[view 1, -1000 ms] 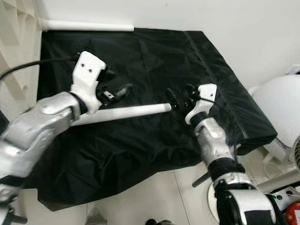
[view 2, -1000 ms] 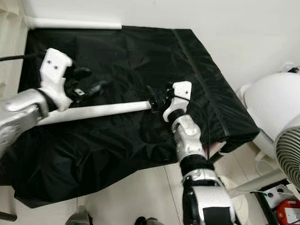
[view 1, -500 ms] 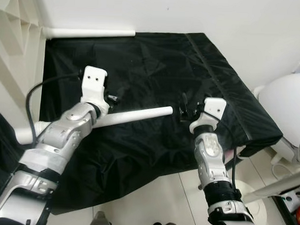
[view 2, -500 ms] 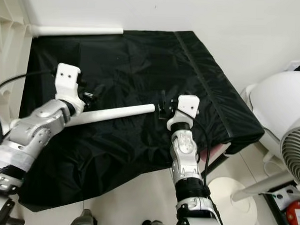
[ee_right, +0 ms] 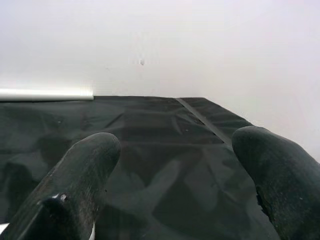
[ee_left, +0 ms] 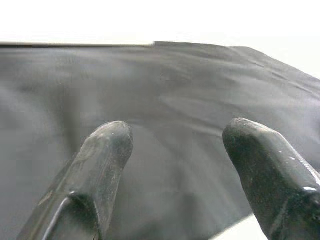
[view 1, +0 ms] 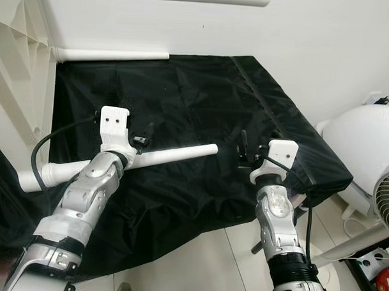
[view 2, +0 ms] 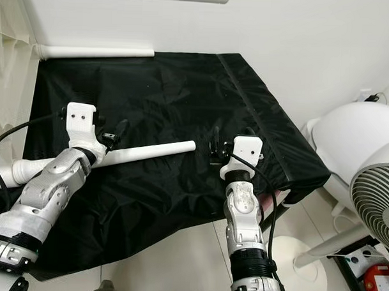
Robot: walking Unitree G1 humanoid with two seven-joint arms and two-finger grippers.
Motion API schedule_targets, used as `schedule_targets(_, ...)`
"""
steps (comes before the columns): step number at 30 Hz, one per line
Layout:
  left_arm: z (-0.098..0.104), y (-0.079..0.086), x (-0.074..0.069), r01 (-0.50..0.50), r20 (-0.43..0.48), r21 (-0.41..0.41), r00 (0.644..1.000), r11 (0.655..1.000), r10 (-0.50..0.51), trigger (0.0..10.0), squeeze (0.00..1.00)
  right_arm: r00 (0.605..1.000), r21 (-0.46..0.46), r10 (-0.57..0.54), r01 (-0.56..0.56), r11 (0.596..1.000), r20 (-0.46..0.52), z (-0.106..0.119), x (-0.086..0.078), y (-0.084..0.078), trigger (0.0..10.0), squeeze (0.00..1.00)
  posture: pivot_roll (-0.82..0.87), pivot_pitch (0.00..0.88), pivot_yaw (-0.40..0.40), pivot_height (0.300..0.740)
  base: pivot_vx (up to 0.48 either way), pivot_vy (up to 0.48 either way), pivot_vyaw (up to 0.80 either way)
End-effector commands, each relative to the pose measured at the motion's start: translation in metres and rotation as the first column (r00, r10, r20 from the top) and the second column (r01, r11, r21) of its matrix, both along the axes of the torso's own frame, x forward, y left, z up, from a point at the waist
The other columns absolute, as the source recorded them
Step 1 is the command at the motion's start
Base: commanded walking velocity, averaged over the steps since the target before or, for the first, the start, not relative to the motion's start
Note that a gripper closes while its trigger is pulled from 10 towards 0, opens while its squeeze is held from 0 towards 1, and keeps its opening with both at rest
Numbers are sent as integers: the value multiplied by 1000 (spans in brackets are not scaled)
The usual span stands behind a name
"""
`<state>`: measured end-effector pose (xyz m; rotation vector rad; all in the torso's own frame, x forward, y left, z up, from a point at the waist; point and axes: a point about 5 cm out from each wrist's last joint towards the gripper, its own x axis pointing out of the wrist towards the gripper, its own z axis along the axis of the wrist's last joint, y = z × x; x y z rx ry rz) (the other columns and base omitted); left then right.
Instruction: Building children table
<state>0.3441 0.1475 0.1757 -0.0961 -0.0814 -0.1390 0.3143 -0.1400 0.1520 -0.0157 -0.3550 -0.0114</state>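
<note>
We see the white leg (view 1: 149, 158) lying on the black cloth (view 1: 203, 88). Both the left gripper (ee_left: 175, 165) and right gripper (ee_right: 175, 170) stand wide and empty. We should close the left on the leg at 9 o'clock, squarely.

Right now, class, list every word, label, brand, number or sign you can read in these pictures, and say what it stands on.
None can be read.
The red object on the floor beside the fan may carry a white label, too small and blurred to read.
The white table leg, the black cloth and both claws bear no text.
</note>
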Motion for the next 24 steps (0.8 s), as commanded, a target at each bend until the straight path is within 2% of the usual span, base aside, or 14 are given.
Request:
schedule_targets(1, -12, 6, 0, -96, -46, -14, 994, 995, 95, 10000, 0, 999, -4, -22, 22, 1000, -33, -6, -4, -4, 10000, 0, 27, 0, -34, 740, 0, 0, 0)
schedule_targets(2, -18, 4, 0, -96, -65, -28, 993, 995, 94, 10000, 0, 999, -6, -11, 11, 1000, -50, -10, -8, -4, 10000, 0, 2, 0, -20, 740, 0, 0, 0)
schedule_targets(5, -21, 3, 1, -72, -48, 13, 996, 997, 73, 10000, 0, 997, -20, -4, 2, 1000, -79, -14, -14, -9, 10000, 0, -3, 0, -8, 740, 0, 0, 0)
schedule_targets(14, -18, 6, -1, -21, -28, 52, 999, 998, 22, 10000, 0, 993, -58, -24, 17, 998, -119, -17, -22, -23, 10000, 0, -24, 0, 11, 740, 0, 0, 0)
schedule_targets(15, -8, 8, 1, 3, 6, 80, 1000, 997, -3, 10000, 0, 995, -106, -10, -1, 994, -95, -11, -22, -27, 10000, 0, -21, 0, 29, 740, 0, 0, 0)
schedule_targets(17, -8, 8, 1, 3, 6, 80, 1000, 997, -3, 10000, 0, 995, -106, -10, -1, 994, -95, -11, -22, -27, 10000, 0, -21, 0, 29, 740, 0, 0, 0)
schedule_targets(20, 9, 12, 8, 0, 87, 143, 996, 990, -13, 10000, 0, 999, -200, -41, 36, 979, -23, 1, -22, -39, 10000, 0, -21, 0, 24, 740, 0, 0, 0)
schedule_targets(23, 10, 12, 10, -20, 110, 148, 994, 989, 3, 10000, 0, 997, -194, -79, 75, 978, -13, -1, -25, -43, 10000, 0, -20, 0, 25, 740, 0, 0, 0)
schedule_targets(24, 12, 12, 9, -23, 131, 127, 991, 992, 6, 10000, 0, 997, -174, -83, 79, 982, -12, -1, -26, -43, 10000, 0, -21, 0, 28, 740, 0, 0, 0)
